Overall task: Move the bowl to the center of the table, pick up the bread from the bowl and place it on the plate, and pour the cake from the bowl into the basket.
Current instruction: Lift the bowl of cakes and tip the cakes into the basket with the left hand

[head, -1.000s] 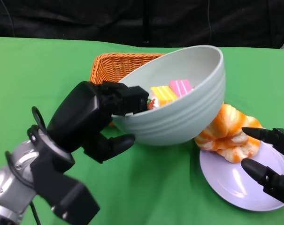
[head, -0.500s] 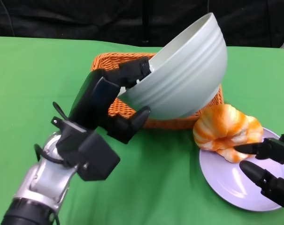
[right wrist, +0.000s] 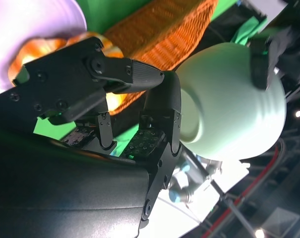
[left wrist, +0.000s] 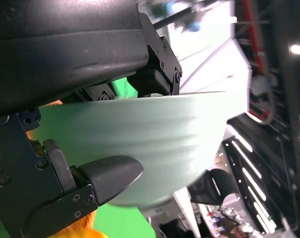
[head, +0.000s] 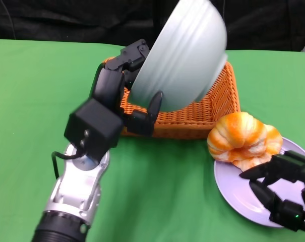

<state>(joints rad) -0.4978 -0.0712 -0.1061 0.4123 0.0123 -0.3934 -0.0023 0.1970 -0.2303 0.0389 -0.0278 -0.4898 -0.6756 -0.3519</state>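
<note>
Left hand [head: 129, 96] gripped the pale green bowl [head: 185, 55] by its rim, fingers over the lip and thumb under the wall, and had swung it up within the last second from a shallow tilt to nearly on its side at the upper middle of the head view. A second earlier the pink and yellow cake pieces lay plainly inside it; half a second earlier the mouth had already turned away; now only the ribbed outside showed, opening faced toward the orange wicker basket [head: 212, 108] behind and below it. From that I judged the pour to be at or past its tipping point, though no cake could be seen falling or lying in the basket, whose inside was hidden by the bowl.

At the lower right of the frame the bread [head: 240, 138] rested on the lilac plate [head: 233, 194], so that step looked finished. Right hand [head: 281, 189] hovered over the plate's near edge, fingers nearly closed and holding nothing, just short of the bread
</note>
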